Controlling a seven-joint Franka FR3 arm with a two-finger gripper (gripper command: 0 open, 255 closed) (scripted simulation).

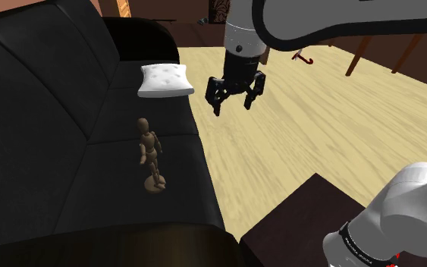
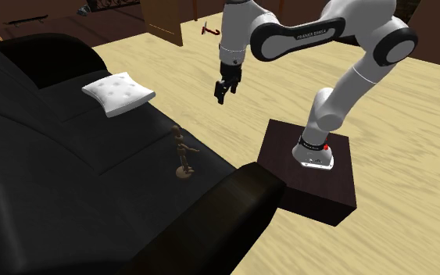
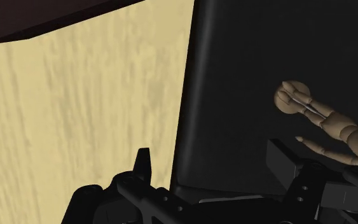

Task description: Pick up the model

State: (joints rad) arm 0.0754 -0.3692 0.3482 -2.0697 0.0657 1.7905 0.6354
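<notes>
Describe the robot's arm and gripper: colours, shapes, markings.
The white arm has rounded links with dark bands at the joints, lettering on one link and a red dot near its base. The gripper is all black, with two blocky fingers.

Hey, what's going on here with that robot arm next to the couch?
A white robot arm is set to pick up a small brown wooden model, a jointed figure standing upright on the seat of a black sofa. The gripper hangs in the air near the sofa's front edge, fingers open, apart from the model, so nothing is held. A white pillow lies farther along the seat.
</notes>
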